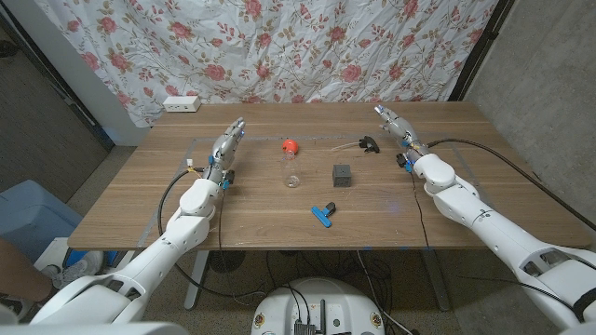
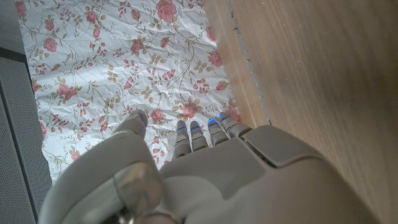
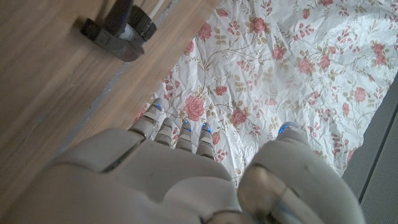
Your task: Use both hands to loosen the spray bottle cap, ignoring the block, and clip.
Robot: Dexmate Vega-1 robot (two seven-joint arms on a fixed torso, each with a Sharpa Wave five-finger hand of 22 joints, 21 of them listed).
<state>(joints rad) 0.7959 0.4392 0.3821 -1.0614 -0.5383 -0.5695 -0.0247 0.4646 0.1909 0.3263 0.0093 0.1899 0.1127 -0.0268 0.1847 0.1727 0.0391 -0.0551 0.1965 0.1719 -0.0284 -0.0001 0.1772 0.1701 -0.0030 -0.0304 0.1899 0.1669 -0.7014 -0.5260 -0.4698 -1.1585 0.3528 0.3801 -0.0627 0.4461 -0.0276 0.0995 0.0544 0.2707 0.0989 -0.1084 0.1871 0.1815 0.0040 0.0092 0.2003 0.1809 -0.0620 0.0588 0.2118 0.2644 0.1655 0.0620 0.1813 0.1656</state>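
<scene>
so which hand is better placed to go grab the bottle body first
Left, probably. The left hand is open beside the clear spray bottle, nothing between them. The right hand is farther off, with the black sprayer head and block between it and the bottle.

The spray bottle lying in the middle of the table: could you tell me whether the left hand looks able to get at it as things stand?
Probably yes. The left hand holds nothing, and bare table lies between it and the spray bottle. The block and clip sit off that path.
</scene>
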